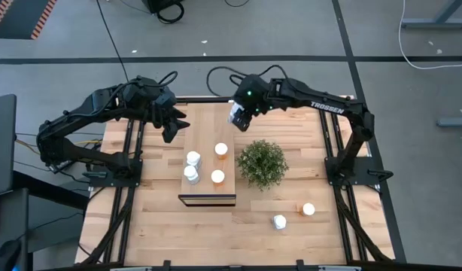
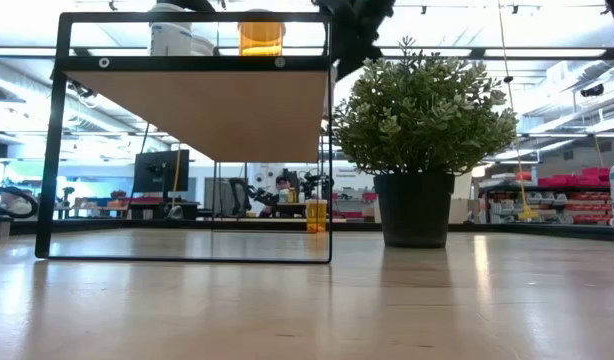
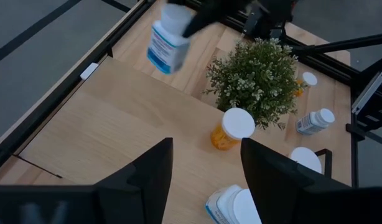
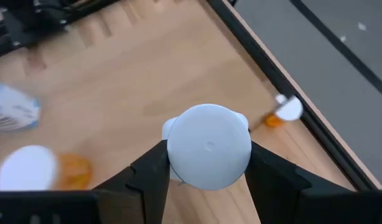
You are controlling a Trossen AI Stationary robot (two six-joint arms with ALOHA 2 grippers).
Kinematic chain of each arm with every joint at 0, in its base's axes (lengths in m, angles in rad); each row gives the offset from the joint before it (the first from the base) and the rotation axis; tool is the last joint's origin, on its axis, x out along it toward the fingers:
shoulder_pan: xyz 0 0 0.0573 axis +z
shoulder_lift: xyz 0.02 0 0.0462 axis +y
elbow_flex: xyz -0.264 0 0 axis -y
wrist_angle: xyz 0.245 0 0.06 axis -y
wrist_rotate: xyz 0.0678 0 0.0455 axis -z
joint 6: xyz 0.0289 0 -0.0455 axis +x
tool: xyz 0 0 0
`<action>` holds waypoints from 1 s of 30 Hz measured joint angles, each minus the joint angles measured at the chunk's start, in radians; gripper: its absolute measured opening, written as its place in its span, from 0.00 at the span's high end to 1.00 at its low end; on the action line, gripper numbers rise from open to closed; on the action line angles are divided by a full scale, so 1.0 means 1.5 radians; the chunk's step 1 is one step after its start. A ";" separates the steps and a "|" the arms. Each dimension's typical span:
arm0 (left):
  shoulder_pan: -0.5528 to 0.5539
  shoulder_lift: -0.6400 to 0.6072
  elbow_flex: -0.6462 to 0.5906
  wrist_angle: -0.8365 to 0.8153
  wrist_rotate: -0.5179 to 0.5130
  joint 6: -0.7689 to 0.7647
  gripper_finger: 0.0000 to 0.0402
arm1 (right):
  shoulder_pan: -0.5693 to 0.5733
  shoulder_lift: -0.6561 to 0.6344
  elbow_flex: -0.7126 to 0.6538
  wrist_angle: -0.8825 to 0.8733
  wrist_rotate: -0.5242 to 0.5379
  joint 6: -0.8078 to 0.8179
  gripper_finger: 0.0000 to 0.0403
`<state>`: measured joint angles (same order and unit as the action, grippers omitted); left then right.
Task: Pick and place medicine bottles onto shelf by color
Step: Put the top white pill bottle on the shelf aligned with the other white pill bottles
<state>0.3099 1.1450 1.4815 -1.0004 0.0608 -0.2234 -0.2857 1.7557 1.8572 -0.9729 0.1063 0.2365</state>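
The light-wood shelf (image 1: pixel 205 128) stands mid-table. Two white bottles (image 1: pixel 193 158) (image 1: pixel 191 174) and two orange bottles (image 1: pixel 221 150) (image 1: pixel 217 177) stand on its top. My right gripper (image 1: pixel 239 118) is above the shelf's far right corner, shut on a white bottle (image 3: pixel 166 40) with a blue label. My left gripper (image 1: pixel 174 124) hangs open and empty over the shelf's far left side; it also shows in its own wrist view (image 3: pixel 206 180). An orange bottle (image 1: pixel 308 209) and a white bottle (image 1: pixel 280 221) rest on the table at the near right. My right gripper pinches the white bottle between its two fingers at its capped upper end (image 4: pixel 208 146), the cap facing the wrist camera. The fingers come from above. The bottle hangs below them, tilted and lifted clear of the shelf and table.
A bushy potted plant (image 1: pixel 262 163) stands just right of the shelf, close to the right arm. Another orange bottle (image 4: pixel 284 112) lies near the table's far edge. Bare tabletop (image 1: pixel 163 233) lies at the near left.
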 joint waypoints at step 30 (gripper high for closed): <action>0.000 0.000 0.000 0.015 0.004 -0.035 0.53 | 0.042 0.091 -0.015 0.125 0.013 -0.019 0.48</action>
<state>0.3099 1.1446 1.4815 -0.9786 0.0669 -0.2764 -0.2226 1.8924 1.8347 -0.7851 0.1257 0.2085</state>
